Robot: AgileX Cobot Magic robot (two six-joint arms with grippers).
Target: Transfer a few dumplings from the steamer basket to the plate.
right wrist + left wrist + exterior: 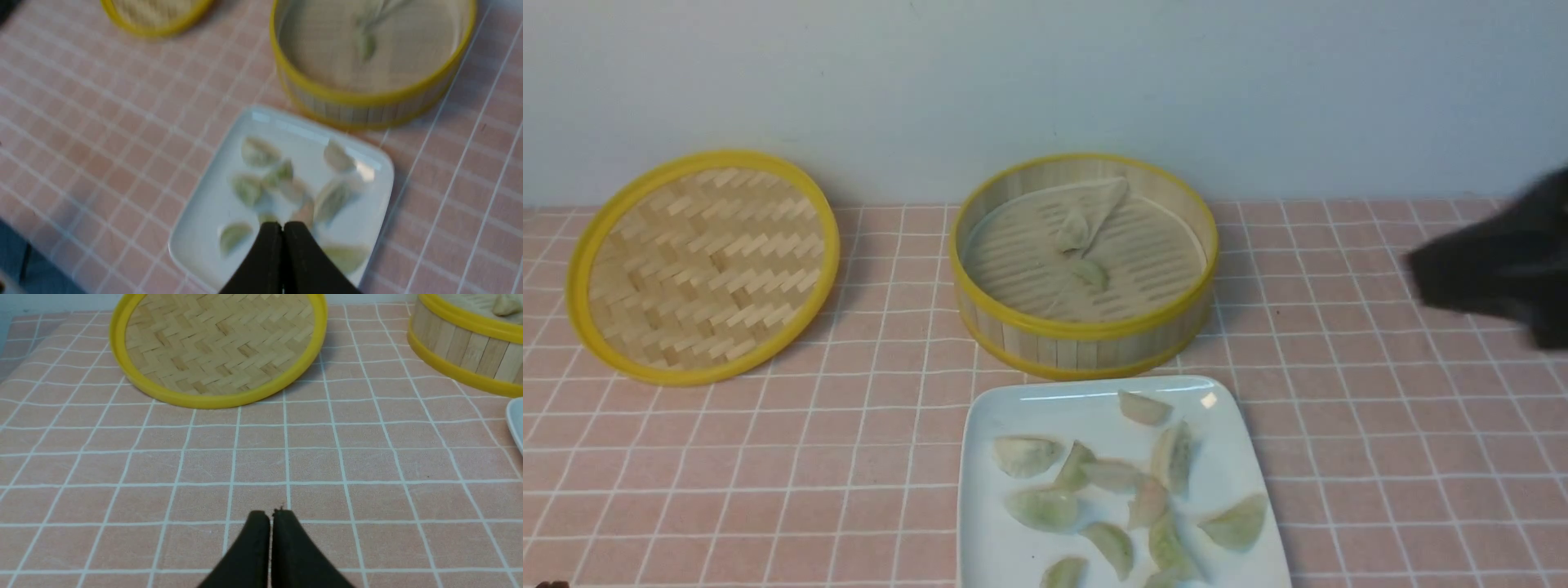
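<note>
— Where are the dumplings (1111, 474)?

— Most lie scattered on the plate (980, 506), a few overlapping near its middle. At least one greenish dumpling (1092, 273) lies on the floor of the steamer basket (1086, 331), below the crumpled liner (1094, 204).

— And the plate itself?

— On the pink tiled tabletop (1339, 457), just beside the basket on the robot's side. The woven lid (703, 265) sits to the basket's left.

— What about the jaws?

— The left jaws are pressed together with nothing between them, over bare tiles near the lid. The right jaws are also together and empty, above the plate in the wrist view. From the front, the right arm (1494, 269) is only a dark blur right of the basket.
</note>
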